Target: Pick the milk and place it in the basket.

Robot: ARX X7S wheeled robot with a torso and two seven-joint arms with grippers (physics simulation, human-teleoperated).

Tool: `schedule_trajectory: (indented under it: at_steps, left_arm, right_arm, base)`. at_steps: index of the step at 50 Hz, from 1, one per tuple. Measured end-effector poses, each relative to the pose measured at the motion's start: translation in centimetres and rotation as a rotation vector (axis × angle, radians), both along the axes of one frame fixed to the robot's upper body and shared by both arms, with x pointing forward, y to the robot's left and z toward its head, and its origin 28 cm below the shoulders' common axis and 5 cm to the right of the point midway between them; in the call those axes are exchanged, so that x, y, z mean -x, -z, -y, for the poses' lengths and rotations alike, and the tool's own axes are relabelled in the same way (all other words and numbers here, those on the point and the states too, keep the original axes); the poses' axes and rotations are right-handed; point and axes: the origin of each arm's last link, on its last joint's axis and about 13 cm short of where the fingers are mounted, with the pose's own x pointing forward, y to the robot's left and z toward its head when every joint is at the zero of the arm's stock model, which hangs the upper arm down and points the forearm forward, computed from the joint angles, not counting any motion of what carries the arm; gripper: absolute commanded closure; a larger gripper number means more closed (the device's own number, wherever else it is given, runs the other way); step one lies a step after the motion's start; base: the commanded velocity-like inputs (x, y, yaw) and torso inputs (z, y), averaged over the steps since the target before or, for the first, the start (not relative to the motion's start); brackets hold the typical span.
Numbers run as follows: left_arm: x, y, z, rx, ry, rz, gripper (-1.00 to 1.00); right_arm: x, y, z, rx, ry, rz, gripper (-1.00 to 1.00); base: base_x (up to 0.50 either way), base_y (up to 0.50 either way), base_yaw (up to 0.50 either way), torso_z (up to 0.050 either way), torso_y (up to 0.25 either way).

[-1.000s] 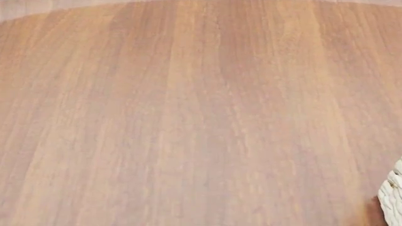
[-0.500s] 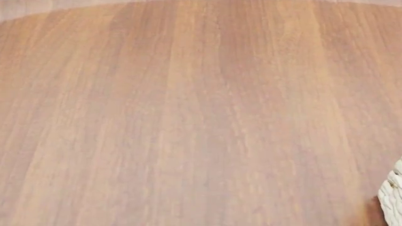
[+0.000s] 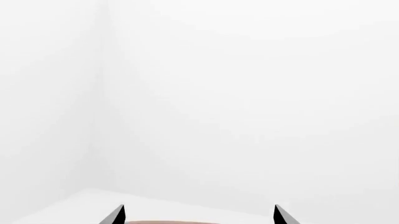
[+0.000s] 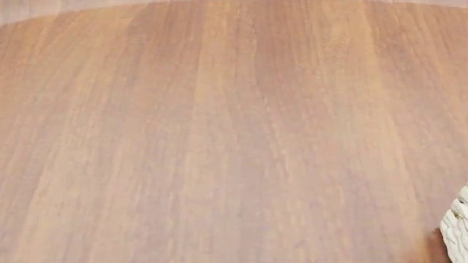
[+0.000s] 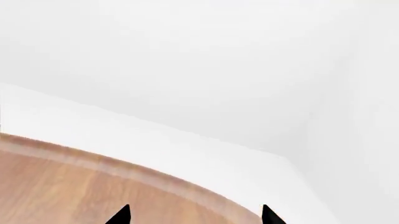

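Wooden counter (image 4: 219, 137) fills head view, basket (image 4: 457, 230) corner at near right edge, left claw (image 3: 198, 215) spread wide, right claw (image 5: 194, 215) spread wide, both holding nothing

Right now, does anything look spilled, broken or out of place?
Nothing looks spilled or damaged. The wooden table shows only bare grain, with a corner of the basket at the head view's lower right edge. The milk is in no view, and both wrist cameras face white walls.
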Motion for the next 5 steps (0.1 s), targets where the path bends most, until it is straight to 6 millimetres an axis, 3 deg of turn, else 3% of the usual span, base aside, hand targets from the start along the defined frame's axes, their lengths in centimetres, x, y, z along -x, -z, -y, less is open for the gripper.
schedule_trajectory:
  at_steps: [5]
  left_arm:
    - [-0.01, 0.02, 0.01, 0.0, 0.001, 0.0, -1.0]
  right_arm:
    - [0.05, -0.66, -0.71, -0.052, -0.001, 0.12, -1.0]
  base:
    - [0.0, 0.0, 0.0, 0.0, 0.0]
